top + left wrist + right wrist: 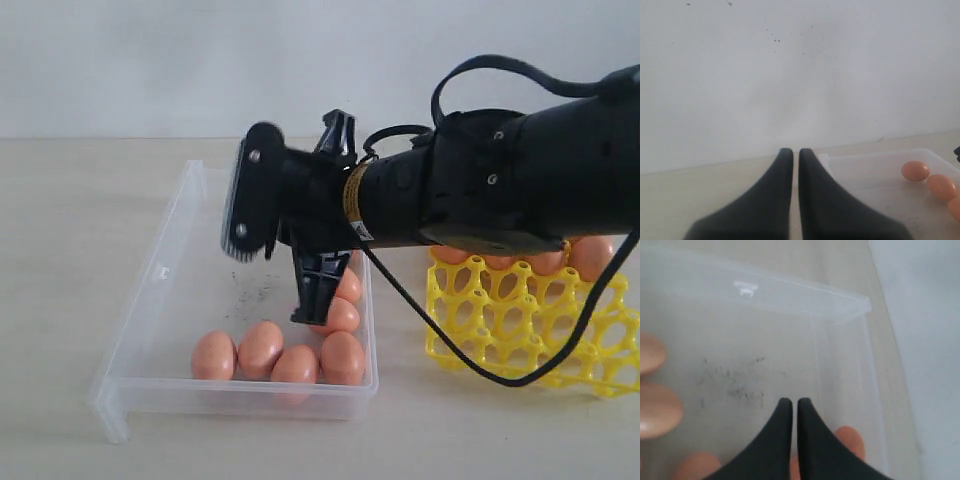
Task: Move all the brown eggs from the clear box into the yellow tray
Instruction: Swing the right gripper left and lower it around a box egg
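Where wrist views miss it, exterior shows yellow tray (500, 322).

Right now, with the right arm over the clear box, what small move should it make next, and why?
I would probably open the right fingers and centre them over one egg. They stand shut, tip to tip, well above the clear box, and nothing seems to be gripped between them. Several brown eggs lie in the box.
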Controlling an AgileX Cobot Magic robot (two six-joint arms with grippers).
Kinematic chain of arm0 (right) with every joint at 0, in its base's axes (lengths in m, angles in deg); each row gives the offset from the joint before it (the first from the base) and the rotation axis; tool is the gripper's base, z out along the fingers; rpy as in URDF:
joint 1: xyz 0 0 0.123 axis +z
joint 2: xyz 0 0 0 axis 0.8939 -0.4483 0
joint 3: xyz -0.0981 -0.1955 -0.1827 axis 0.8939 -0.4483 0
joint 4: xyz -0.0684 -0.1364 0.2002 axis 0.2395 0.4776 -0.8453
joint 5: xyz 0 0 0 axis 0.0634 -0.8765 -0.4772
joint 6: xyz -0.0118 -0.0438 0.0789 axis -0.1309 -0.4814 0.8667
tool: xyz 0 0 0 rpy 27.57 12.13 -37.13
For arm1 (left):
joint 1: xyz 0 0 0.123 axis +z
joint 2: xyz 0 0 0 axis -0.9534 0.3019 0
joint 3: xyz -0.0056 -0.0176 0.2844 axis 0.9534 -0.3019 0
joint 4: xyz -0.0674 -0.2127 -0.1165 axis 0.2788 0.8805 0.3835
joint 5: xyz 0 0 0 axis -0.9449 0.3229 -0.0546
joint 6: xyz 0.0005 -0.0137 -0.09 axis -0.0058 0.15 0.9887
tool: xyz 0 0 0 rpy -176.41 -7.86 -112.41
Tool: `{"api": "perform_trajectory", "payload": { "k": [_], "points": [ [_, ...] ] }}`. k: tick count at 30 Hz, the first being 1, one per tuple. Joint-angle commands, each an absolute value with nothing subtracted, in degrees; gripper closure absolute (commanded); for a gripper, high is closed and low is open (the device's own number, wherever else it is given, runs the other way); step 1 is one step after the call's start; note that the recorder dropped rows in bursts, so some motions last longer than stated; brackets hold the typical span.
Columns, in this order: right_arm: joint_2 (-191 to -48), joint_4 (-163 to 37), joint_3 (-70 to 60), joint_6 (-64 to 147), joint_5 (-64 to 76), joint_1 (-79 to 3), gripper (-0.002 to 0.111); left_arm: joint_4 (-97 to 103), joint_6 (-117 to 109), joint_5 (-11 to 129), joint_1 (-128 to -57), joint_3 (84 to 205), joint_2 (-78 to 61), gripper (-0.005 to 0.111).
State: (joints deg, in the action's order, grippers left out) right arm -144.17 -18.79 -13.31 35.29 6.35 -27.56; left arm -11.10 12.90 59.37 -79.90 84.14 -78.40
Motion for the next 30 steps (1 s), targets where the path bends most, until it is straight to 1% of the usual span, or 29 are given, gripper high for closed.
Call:
{"api": "perform_trajectory", "payload": {
  "k": [1, 5, 7, 10, 15, 18, 21, 23, 24, 26, 28, 30],
  "points": [
    [-144.1, -30.0, -12.9, 11.3, 1.5, -26.8, 0.108, -11.0, 12.8, 59.4, -80.3, 84.0, -78.5, 0.103],
    [-144.3, -35.1, -7.1, 31.2, -5.2, -27.5, 0.108, -11.0, 12.8, 59.4, -80.3, 84.0, -78.5, 0.103],
    [-144.3, -38.5, -3.4, 36.5, -10.1, -28.9, 0.108, -11.0, 12.8, 59.4, -80.3, 84.0, -78.5, 0.103],
    [-146.4, -47.8, 4.6, 31.5, -26.0, -29.2, 0.108, -11.0, 12.8, 59.4, -80.3, 84.0, -78.5, 0.103],
    [-153.3, -65.2, 14.0, 15.8, -46.1, -29.2, 0.108, -11.0, 12.8, 59.4, -80.3, 84.0, -78.5, 0.103],
    [-157.0, -67.9, 16.9, 16.4, -48.2, -29.8, 0.108, -11.0, 12.8, 59.4, -80.3, 84.0, -78.5, 0.103],
    [-158.4, -69.2, 17.3, 15.1, -42.7, -30.6, 0.108, -11.0, 12.8, 59.4, -80.3, 84.0, -78.5, 0.103],
    [-159.1, -68.5, 17.3, 14.3, -42.3, -30.9, 0.107, -11.0, 12.8, 59.4, -80.3, 84.0, -78.5, 0.103],
    [-159.7, -67.9, 17.8, 14.9, -44.4, -31.6, 0.104, -11.0, 12.8, 59.4, -80.3, 84.0, -78.5, 0.103],
    [-161.3, -67.4, 19.0, 17.2, -49.9, -33.0, 0.094, -11.0, 12.8, 59.4, -80.3, 84.0, -78.5, 0.103],
    [-163.7, -67.5, 20.8, 18.8, -54.4, -35.1, 0.074, -11.0, 12.8, 59.4, -80.3, 84.0, -78.5, 0.103],
    [-165.4, -67.5, 22.0, 22.6, -54.5, -36.0, 0.052, -11.0, 12.8, 59.4, -80.3, 84.0, -78.5, 0.103]
  ]
}}
